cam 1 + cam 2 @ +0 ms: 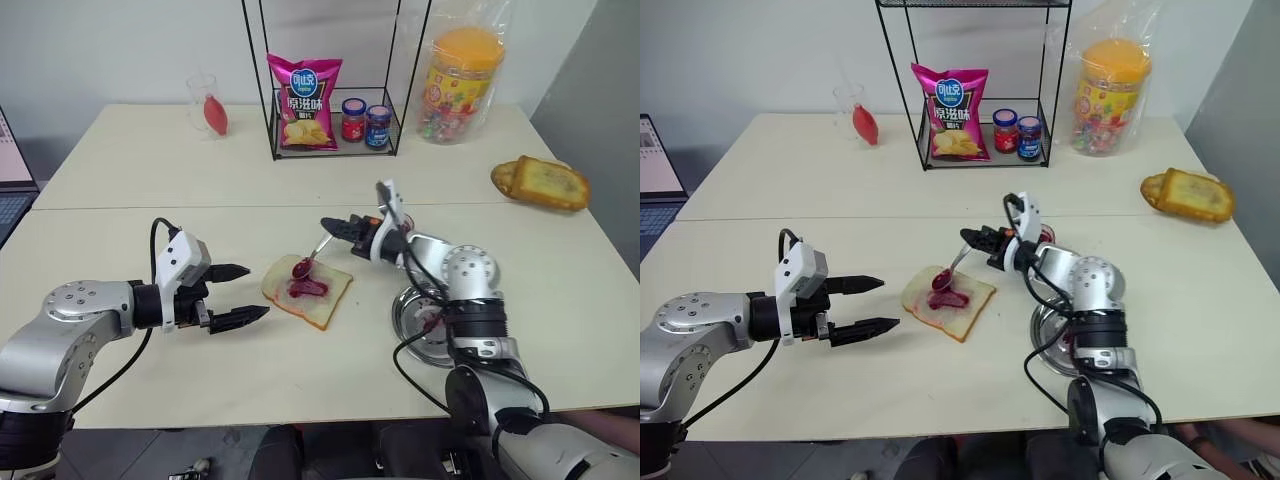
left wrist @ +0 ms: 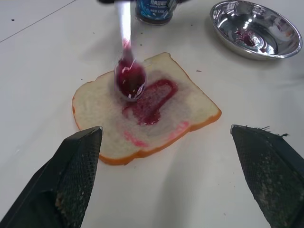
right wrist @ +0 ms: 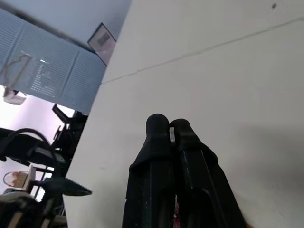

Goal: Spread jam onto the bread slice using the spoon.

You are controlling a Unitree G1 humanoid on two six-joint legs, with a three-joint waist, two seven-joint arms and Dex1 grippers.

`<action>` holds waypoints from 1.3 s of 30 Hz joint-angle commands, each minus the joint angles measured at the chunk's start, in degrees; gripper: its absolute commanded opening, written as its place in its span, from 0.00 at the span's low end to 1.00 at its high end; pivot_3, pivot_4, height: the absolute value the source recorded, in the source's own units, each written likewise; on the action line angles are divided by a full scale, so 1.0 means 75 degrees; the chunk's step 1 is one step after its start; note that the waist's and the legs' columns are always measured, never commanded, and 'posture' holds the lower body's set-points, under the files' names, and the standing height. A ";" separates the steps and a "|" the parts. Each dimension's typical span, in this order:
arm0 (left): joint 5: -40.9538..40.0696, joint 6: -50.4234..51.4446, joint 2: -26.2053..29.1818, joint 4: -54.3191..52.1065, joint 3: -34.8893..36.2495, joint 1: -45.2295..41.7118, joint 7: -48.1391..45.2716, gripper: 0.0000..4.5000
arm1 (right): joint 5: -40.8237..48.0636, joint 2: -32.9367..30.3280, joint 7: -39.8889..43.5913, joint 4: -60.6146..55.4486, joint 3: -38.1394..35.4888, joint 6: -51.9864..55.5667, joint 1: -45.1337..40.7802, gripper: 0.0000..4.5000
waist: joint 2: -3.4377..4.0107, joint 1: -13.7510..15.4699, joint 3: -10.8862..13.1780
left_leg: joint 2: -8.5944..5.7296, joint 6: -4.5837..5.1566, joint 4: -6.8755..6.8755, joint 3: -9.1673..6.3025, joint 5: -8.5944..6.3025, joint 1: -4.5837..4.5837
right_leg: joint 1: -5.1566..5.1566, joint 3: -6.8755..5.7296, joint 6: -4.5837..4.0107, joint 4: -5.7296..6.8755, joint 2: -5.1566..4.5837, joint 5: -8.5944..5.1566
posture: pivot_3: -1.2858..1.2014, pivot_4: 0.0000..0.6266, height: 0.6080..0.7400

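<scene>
The bread slice lies flat on the table between my two grippers, with a purple-red smear of jam at its centre. My right gripper is shut on the handle of the silver spoon. The spoon slopes down to the slice, and its jam-filled bowl rests on the slice's far part. My left gripper hovers open just left of the slice, holding nothing. The jam jar's blue-labelled base stands just beyond the slice.
A round steel dish with red stains sits right of the slice, under my right arm. A wire rack at the back holds a chips bag and two small jars. A toasted bread chunk lies far right, a candy tub behind it.
</scene>
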 commanded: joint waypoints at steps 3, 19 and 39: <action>-0.0028 -0.0137 0.0020 -0.0229 0.0169 0.0074 0.0048 1.00 | -0.0280 -0.0278 0.0460 -0.0034 0.0203 -0.0135 0.0015 0.01 | -0.0001 0.0027 -0.0001 | -0.0005 0.0000 0.0001 0.0000 0.0000 -0.0001 | 0.0002 -0.0001 0.0001 -0.0001 -0.0009 0.0001 | 0.52 0.24 1.00; -0.0012 -0.0184 -0.0070 -0.0175 -0.0048 -0.0115 0.0070 1.00 | -0.0048 -0.1367 0.0629 -0.1003 -0.0204 0.0656 0.0617 0.01 | -0.0002 0.0063 -0.0002 | -0.0008 0.0000 0.0007 -0.0005 0.0000 0.0003 | 0.0010 -0.0007 0.0006 0.0002 -0.0007 0.0003 | 0.52 0.24 1.00; 0.0023 -0.0214 -0.0047 0.0017 -0.0207 -0.0443 -0.0017 1.00 | 0.1485 -0.0898 -0.0140 -0.2764 -0.1024 0.2172 0.0176 0.01 | -0.0002 0.0031 -0.0001 | -0.0001 0.0000 0.0005 -0.0005 0.0000 0.0001 | 0.0005 -0.0004 0.0007 0.0003 -0.0001 0.0004 | 0.52 0.24 1.00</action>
